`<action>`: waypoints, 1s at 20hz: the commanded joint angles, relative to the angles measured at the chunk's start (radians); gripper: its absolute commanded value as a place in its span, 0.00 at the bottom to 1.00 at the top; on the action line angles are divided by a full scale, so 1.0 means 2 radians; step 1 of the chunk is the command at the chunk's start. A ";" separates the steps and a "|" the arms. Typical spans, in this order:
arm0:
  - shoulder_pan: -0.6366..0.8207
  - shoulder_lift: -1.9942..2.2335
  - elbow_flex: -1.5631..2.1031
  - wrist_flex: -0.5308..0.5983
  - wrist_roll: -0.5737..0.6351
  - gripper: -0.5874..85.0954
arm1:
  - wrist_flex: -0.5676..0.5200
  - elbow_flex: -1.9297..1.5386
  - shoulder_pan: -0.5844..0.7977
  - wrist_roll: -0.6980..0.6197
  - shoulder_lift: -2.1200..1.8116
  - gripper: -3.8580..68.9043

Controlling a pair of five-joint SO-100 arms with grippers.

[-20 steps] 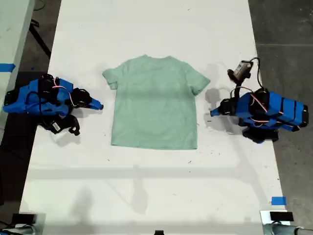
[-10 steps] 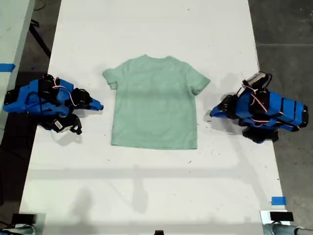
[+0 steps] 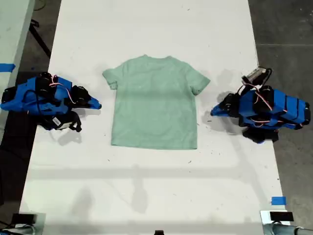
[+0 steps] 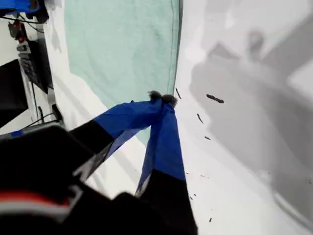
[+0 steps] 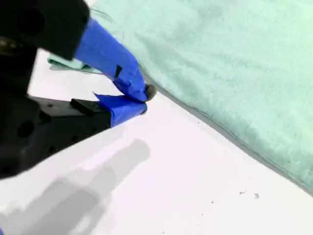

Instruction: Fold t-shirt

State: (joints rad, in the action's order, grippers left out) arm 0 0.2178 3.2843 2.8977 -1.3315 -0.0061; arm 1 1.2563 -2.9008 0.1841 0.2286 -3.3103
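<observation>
My first gripper (image 3: 214, 112) arm shifted slightly, jaws together, my second gripper (image 3: 98, 105) jaws together, t-shirt (image 3: 155, 101) flat between.

In both wrist views the t-shirt (image 4: 122, 49) runs past the picture's edge, so only part shows. My first gripper (image 4: 161, 98) covers a bit of its hem; my second gripper (image 5: 142, 100) hides part of 1 sleeve.

Lab: white table (image 3: 156, 186), concrete floor (image 3: 283, 29), tape marks (image 3: 278, 200).
</observation>
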 commanded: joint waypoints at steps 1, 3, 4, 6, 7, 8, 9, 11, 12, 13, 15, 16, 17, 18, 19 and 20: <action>0.025 -0.138 -0.118 0.020 0.015 0.01 | -0.013 0.120 0.018 -0.044 0.133 0.04; 0.056 -0.196 -0.167 0.031 0.041 0.01 | -0.012 0.189 0.050 -0.090 0.198 0.04; 0.075 -0.216 -0.186 0.031 0.053 0.01 | -0.007 0.219 0.067 -0.110 0.219 0.04; 0.106 -0.254 -0.227 0.024 0.075 0.01 | 0.013 0.280 0.101 -0.150 0.265 0.04; 0.119 -0.275 -0.252 0.019 0.086 0.01 | 0.024 0.311 0.116 -0.167 0.293 0.04; 0.132 -0.303 -0.281 0.013 0.098 0.01 | 0.032 0.344 0.130 -0.185 0.322 0.04; 0.146 -0.334 -0.312 0.005 0.110 0.01 | 0.041 0.377 0.143 -0.202 0.352 0.04; 0.178 -0.393 -0.375 -0.011 0.137 0.01 | 0.059 0.440 0.170 -0.234 0.408 0.04; 0.195 -0.421 -0.407 -0.020 0.151 0.01 | 0.071 0.472 0.183 -0.249 0.436 0.04; 0.211 -0.451 -0.439 -0.030 0.166 0.01 | 0.084 0.504 0.199 -0.264 0.463 0.04; 0.239 -0.511 -0.509 -0.052 0.193 0.01 | 0.111 0.571 0.229 -0.295 0.518 0.04; 0.249 -0.538 -0.539 -0.063 0.204 0.01 | 0.124 0.602 0.242 -0.307 0.545 0.04; 0.260 -0.562 -0.567 -0.073 0.213 0.01 | 0.136 0.632 0.252 -0.319 0.568 0.04; 0.270 -0.584 -0.591 -0.081 0.222 0.01 | 0.146 0.660 0.264 -0.331 0.591 0.03; 0.281 -0.604 -0.613 -0.090 0.232 0.01 | 0.156 0.688 0.274 -0.343 0.613 0.03; 0.293 -0.619 -0.629 -0.094 0.242 0.01 | 0.163 0.712 0.284 -0.353 0.633 0.03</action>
State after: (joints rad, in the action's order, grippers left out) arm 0 0.7563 2.0877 1.7457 -1.4972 0.4449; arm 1 1.5524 -1.6091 0.7133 -0.4326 -2.0877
